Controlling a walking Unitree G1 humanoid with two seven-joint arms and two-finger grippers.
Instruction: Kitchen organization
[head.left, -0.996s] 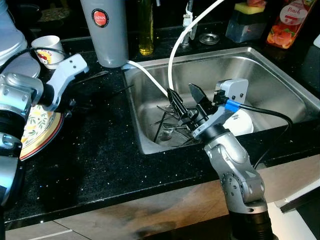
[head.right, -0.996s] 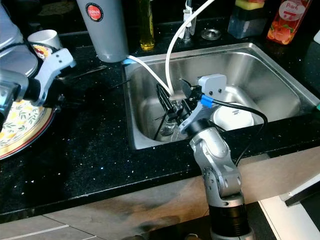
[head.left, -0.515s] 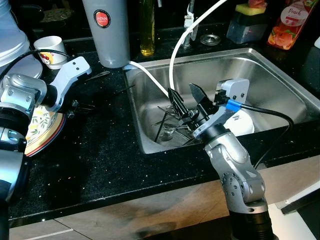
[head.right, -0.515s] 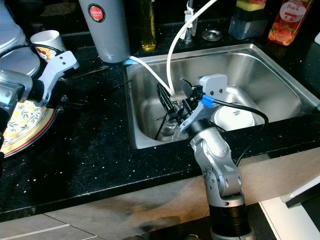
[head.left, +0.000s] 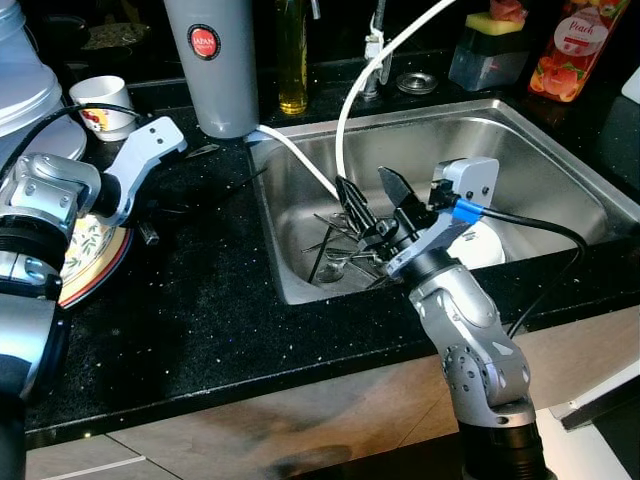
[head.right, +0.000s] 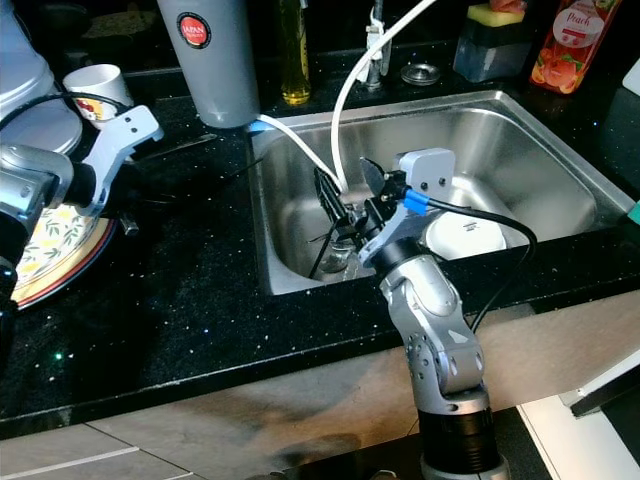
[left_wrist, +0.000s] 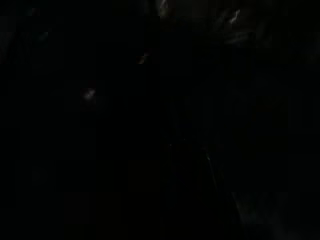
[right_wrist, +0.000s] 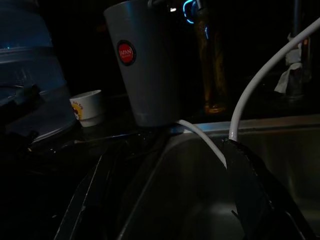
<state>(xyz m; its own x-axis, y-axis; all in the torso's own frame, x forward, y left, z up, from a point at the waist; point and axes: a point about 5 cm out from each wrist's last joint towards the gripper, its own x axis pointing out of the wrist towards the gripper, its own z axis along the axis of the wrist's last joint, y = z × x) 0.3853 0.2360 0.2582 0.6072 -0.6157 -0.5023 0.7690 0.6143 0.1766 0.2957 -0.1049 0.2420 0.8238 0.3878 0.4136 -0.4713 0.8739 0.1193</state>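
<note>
Left eye view takes in the black speckled countertop (head.left: 220, 310), glossy and flecked with white; set into it is the stainless sink (head.left: 560, 170), a brushed rectangular basin; at its rear left corner stands a tall grey tapered canister (head.left: 212, 62) with a round red label; a white hose (head.left: 350, 100) arcs down into the basin; my right gripper (head.left: 378, 202) hangs over the sink's left half, its two long black fingers spread wide with nothing between them, high above a tangle of thin metal utensils (head.left: 340, 252) lying on the sink floor; a round white bowl (head.left: 478, 245) sits in the basin beside my wrist; my left gripper (head.left: 150, 215) is over the counter near a floral-rimmed plate (head.left: 95, 255), and I cannot tell how its fingers stand; a small white printed cup (head.left: 100, 105) sits behind it; a yellow oil bottle (head.left: 292, 60) and an orange-labelled bottle (head.left: 575, 55) line the back edge; right wrist view looks between my parted fingers (right_wrist: 250, 190) across at the canister and cup from above the sink; left wrist view is almost wholly dark.
</note>
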